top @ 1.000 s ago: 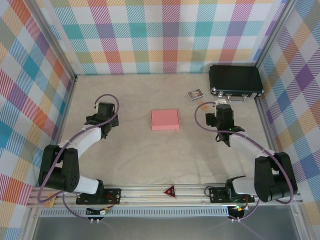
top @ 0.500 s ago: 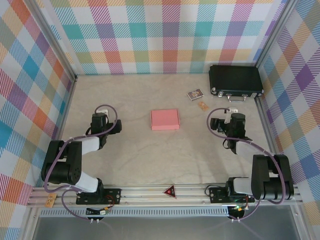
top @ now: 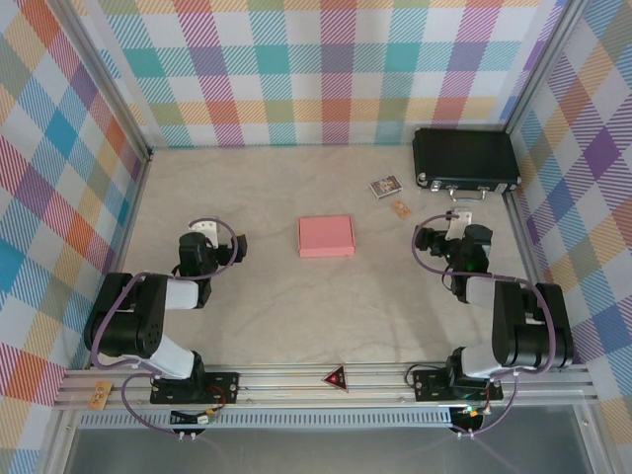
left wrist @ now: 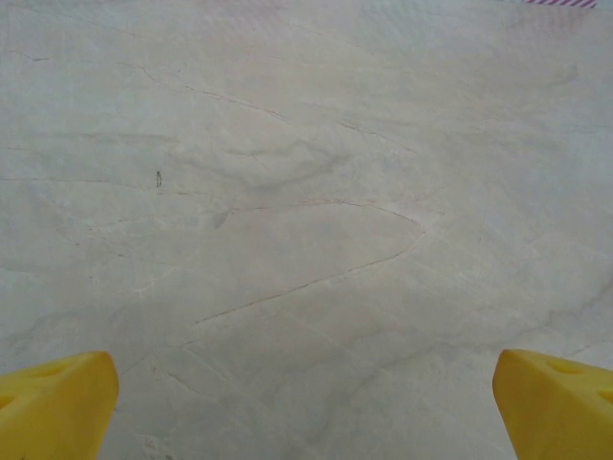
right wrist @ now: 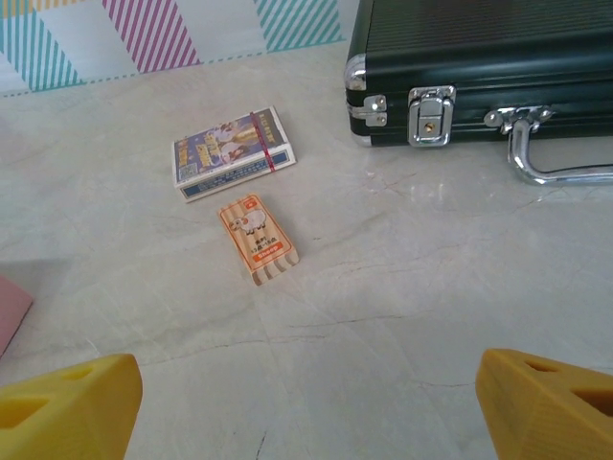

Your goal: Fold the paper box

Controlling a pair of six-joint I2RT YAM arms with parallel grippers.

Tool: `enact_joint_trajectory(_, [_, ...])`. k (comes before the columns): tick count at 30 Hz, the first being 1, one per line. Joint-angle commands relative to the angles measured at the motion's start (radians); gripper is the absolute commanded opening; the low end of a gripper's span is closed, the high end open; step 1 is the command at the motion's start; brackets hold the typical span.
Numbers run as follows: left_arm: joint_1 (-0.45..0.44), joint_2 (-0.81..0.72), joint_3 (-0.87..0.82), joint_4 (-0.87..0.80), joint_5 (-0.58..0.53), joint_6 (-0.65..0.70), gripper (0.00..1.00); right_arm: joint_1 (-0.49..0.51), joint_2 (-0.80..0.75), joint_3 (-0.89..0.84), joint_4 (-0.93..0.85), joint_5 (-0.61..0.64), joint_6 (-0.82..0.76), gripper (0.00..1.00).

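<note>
While left gripper (left wrist: 306, 402) and right gripper (right wrist: 306, 402) both stand spread wide with nothing held, paper box (top: 326, 236) lying between them, well apart from each, its pink corner left of right fingers (right wrist: 67, 402), black case (right wrist: 479, 67) ahead to right

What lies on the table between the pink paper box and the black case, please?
A bluish pack and an orange pack lie there, between the paper box and the black case in the top view.
</note>
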Motion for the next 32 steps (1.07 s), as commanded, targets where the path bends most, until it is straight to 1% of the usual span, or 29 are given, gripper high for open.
enact_joint_trajectory(1, [0.011, 0.022, 0.001, 0.102, 0.003, 0.010, 1.00, -0.007, 0.027, -0.015, 0.101, -0.036, -0.014, 0.90])
enact_joint_trajectory(3, [0.010, 0.058, 0.009, 0.124, -0.039, -0.010, 1.00, -0.006, 0.031, -0.004, 0.083, -0.032, -0.016, 0.91])
enact_joint_trajectory(4, [0.010, 0.045, 0.028, 0.063, -0.062, -0.016, 1.00, -0.004, 0.032, 0.003, 0.070, -0.027, -0.018, 0.92])
enact_joint_trajectory(6, [0.000, 0.052, 0.026, 0.083, -0.083, -0.010, 1.00, 0.012, 0.046, 0.015, 0.059, -0.014, -0.031, 0.93])
enact_joint_trajectory(7, [0.000, 0.049, 0.026, 0.075, -0.084, -0.010, 1.00, 0.020, 0.064, 0.014, 0.072, -0.009, -0.041, 0.93])
enact_joint_trajectory(8, [0.000, 0.053, 0.025, 0.086, -0.084, -0.010, 1.00, 0.034, 0.097, 0.006, 0.123, 0.011, -0.049, 0.95])
enact_joint_trajectory(9, [0.000, 0.049, 0.024, 0.079, -0.084, -0.010, 1.00, 0.039, 0.097, 0.004, 0.129, 0.023, -0.050, 0.97])
enact_joint_trajectory(10, [0.000, 0.049, 0.021, 0.087, -0.091, -0.012, 1.00, 0.042, 0.080, 0.014, 0.078, 0.033, -0.053, 0.98])
enact_joint_trajectory(11, [0.000, 0.049, 0.020, 0.090, -0.092, -0.013, 1.00, 0.042, 0.093, 0.011, 0.107, 0.040, -0.048, 0.99])
enact_joint_trajectory(13, [0.000, 0.048, 0.018, 0.092, -0.091, -0.013, 1.00, 0.043, 0.086, 0.014, 0.085, 0.044, -0.049, 0.99])
enact_joint_trajectory(32, [0.000, 0.051, 0.024, 0.082, -0.080, -0.008, 1.00, 0.043, 0.087, 0.011, 0.094, 0.044, -0.050, 0.99])
